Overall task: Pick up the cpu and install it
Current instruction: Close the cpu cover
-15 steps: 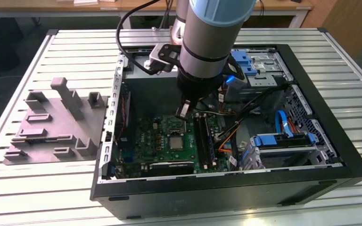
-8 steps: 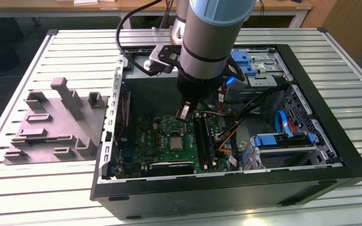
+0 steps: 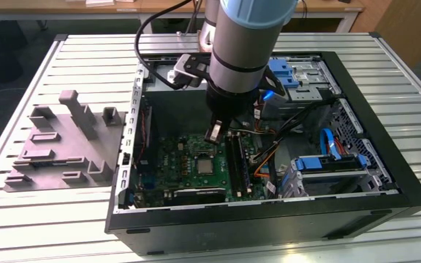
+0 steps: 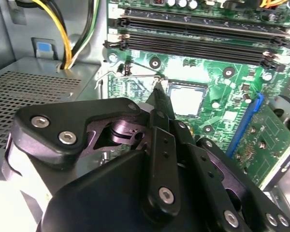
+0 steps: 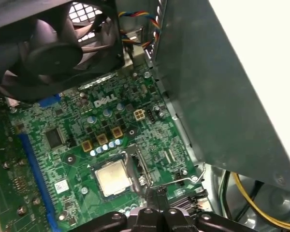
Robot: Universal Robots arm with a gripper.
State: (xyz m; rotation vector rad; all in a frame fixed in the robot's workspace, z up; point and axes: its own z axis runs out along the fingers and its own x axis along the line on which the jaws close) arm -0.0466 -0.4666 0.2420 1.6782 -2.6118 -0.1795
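On the exterior view's left, one grey moulded fixture (image 3: pixel 61 145) lies on the slatted surface (image 3: pixel 35 219), beside one open black computer case (image 3: pixel 269 219). Inside the case sits one green motherboard (image 3: pixel 195 164). The single arm (image 3: pixel 243 49) comes straight down into the case from above, its wrist vertical and its end effector (image 3: pixel 214 133) hanging just above the board, close to the socket. The cpu (image 3: pixel 204 164) already lies flat in that socket, a pale square chip; it shows in the first wrist view (image 5: pixel 112 176) and in the second wrist view (image 4: pixel 186 100) as well. The end effector's fingers are pressed together into one narrow black tip (image 4: pixel 159 94) with nothing between them, and this tip points at the thin wire socket lever (image 4: pixel 140 72) beside the chip's corner; whether it touches the lever I cannot tell. On the exterior view's right, blue drive brackets (image 3: pixel 328 163) and bundled cables (image 3: pixel 284 131) fill the case.
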